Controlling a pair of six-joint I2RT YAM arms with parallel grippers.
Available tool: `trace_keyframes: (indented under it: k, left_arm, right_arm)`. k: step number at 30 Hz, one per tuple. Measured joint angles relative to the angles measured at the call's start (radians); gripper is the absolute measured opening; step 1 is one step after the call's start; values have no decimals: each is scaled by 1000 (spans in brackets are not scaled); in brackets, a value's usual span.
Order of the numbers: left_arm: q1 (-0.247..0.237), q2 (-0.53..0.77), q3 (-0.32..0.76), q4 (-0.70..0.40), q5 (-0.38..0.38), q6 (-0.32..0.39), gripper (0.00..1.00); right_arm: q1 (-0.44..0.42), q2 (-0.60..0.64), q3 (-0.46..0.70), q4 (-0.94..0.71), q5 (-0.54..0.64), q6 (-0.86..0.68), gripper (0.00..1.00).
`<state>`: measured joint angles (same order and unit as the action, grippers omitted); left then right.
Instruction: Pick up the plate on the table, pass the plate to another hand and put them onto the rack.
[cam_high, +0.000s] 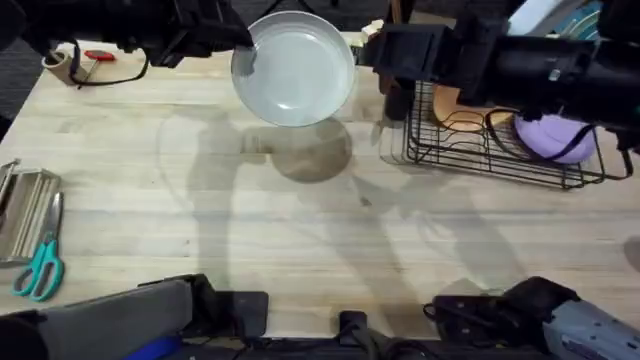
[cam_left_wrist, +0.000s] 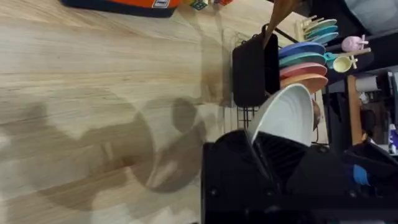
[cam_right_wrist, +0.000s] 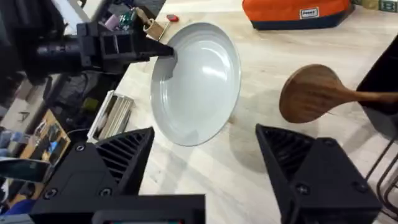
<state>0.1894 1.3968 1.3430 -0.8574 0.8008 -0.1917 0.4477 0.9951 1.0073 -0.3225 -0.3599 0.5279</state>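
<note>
Overhead shows left end effector (cam_high: 243, 60) clamping the plate (cam_high: 295, 70); right end effector (cam_right_wrist: 205, 158) gapes wide.

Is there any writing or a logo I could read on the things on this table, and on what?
Nothing can be read.
Orange bag: a small white label with dark letters, too blurred to read.
Plate, rack, scissors: no writing that I can see.
</note>
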Motion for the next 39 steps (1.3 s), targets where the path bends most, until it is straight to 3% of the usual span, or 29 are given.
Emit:
trace_keyframes:
  k: [12,30,39]
  left_arm:
    - [0,0,0,0,15,-3,41]
    - [0,0,0,-43,15,-4,41]
    - [0,0,0,-45,15,-4,41]
  right_arm:
    - [5,107,2,0,0,127,992]
    - [55,238,2,62,0,158,987]
    - [54,255,2,77,0,163,659]
